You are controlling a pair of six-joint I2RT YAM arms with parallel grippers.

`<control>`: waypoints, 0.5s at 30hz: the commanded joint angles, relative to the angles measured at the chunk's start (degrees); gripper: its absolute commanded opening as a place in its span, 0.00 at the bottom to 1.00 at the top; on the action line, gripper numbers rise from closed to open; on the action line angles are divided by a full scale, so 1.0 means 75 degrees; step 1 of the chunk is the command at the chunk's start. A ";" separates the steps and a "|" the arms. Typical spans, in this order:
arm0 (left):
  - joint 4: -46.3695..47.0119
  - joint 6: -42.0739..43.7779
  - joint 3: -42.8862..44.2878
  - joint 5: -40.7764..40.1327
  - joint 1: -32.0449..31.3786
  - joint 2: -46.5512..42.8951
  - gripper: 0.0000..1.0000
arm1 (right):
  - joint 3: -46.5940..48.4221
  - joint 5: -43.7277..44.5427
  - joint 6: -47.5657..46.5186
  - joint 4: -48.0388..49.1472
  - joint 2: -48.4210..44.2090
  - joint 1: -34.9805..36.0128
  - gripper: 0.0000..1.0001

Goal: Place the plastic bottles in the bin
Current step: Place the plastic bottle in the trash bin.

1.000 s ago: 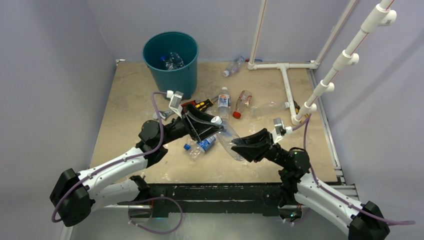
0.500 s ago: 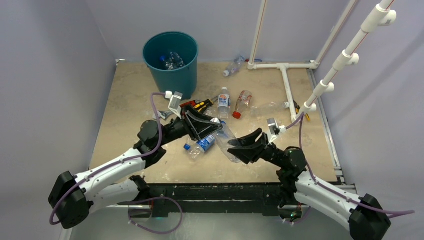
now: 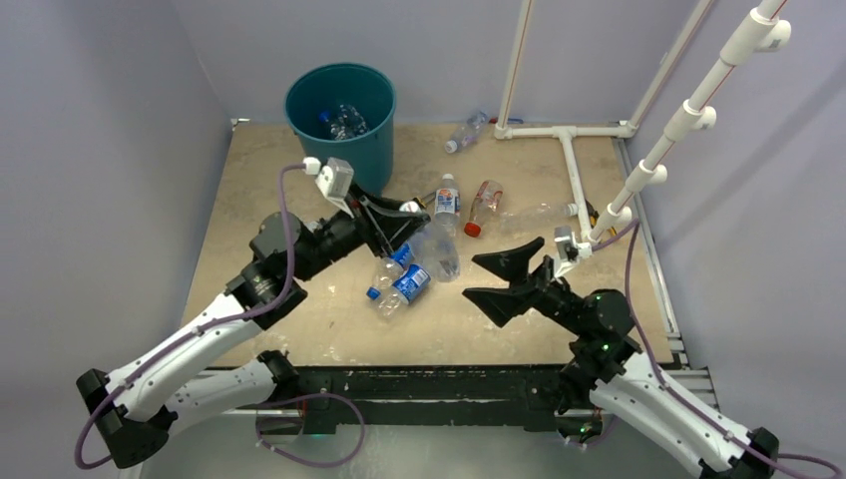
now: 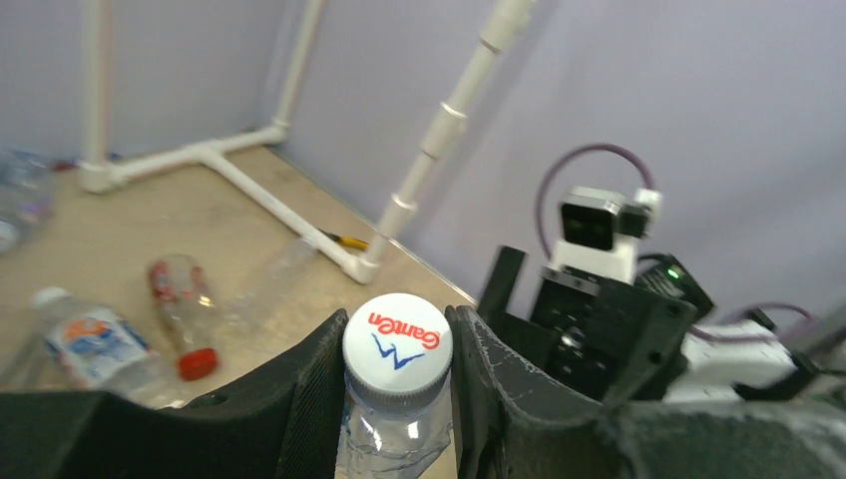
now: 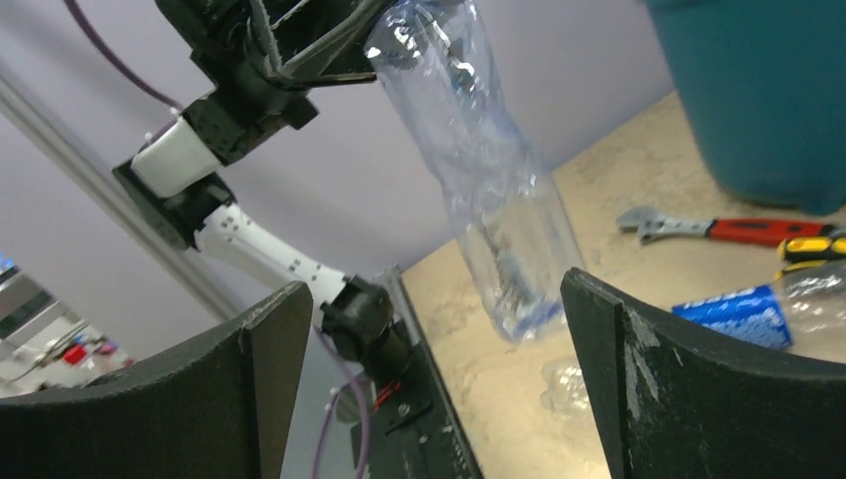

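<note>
A clear plastic bottle [image 3: 435, 249] with a white cap [image 4: 397, 344] hangs by its neck from my left gripper [image 3: 409, 216], which is shut on the cap above the middle of the table. In the right wrist view this bottle [image 5: 479, 150] dangles ahead of my right gripper [image 5: 434, 319], whose jaws stand wide open and empty, apart from the bottle. The teal bin [image 3: 339, 112] at the back left holds bottles. Loose bottles lie at the middle [image 3: 399, 284], [image 3: 446, 197], [image 3: 486, 206] and at the back [image 3: 466, 130].
A red-handled wrench [image 5: 718, 228] and a yellow-black screwdriver [image 5: 813, 247] lie near the bin's base. A white pipe frame [image 3: 571, 165] stands at the back right, with a clear bottle [image 3: 539, 213] beside it.
My right gripper has let go of the bottle's base, opened wide and drawn back. My left gripper has closed on the cap and carried the bottle up and toward the bin.
</note>
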 commanded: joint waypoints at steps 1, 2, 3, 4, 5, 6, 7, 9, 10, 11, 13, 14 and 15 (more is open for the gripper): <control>-0.2233 0.2253 0.1611 -0.2369 -0.0019 0.0084 0.00 | 0.0487 0.0976 -0.0656 -0.2015 -0.0663 0.0014 0.99; -0.2358 0.2610 0.1888 -0.2847 -0.0017 0.0170 0.00 | 0.0419 0.1139 -0.0613 -0.2189 -0.0797 0.0014 0.99; -0.2469 0.3025 0.2235 -0.3229 -0.0017 0.0280 0.00 | 0.0296 0.1228 -0.0558 -0.2209 -0.0935 0.0014 0.99; -0.2534 0.3443 0.2588 -0.3604 -0.0020 0.0420 0.00 | 0.0167 0.1297 -0.0500 -0.2174 -0.1063 0.0014 0.99; -0.2524 0.3800 0.2894 -0.4029 -0.0023 0.0563 0.00 | 0.0016 0.1368 -0.0417 -0.2112 -0.1171 0.0014 0.99; -0.2444 0.4114 0.3172 -0.4497 -0.0018 0.0748 0.00 | -0.0142 0.1388 -0.0328 -0.2042 -0.1263 0.0014 0.99; -0.2352 0.4507 0.3422 -0.5007 -0.0010 0.0981 0.00 | -0.0263 0.1401 -0.0254 -0.1973 -0.1325 0.0014 0.99; -0.2315 0.5377 0.4049 -0.5835 -0.0003 0.1648 0.00 | -0.0457 0.1397 -0.0180 -0.1897 -0.1360 0.0014 0.99; -0.2277 0.5822 0.4313 -0.6161 0.0019 0.2016 0.00 | -0.0518 0.1393 -0.0174 -0.1887 -0.1340 0.0014 0.99; -0.2192 0.6085 0.4603 -0.6432 0.0093 0.2364 0.00 | -0.0552 0.1393 -0.0180 -0.1882 -0.1298 0.0014 0.99; -0.2151 0.6071 0.4994 -0.6317 0.0520 0.2907 0.00 | -0.0617 0.1361 -0.0194 -0.1849 -0.1213 0.0012 0.98; -0.2116 0.5850 0.5137 -0.6034 0.0834 0.3070 0.00 | -0.0636 0.1362 -0.0197 -0.1845 -0.1169 0.0014 0.97; -0.2008 0.5566 0.5200 -0.5732 0.1175 0.3156 0.00 | -0.0665 0.1361 -0.0191 -0.1838 -0.1131 0.0014 0.97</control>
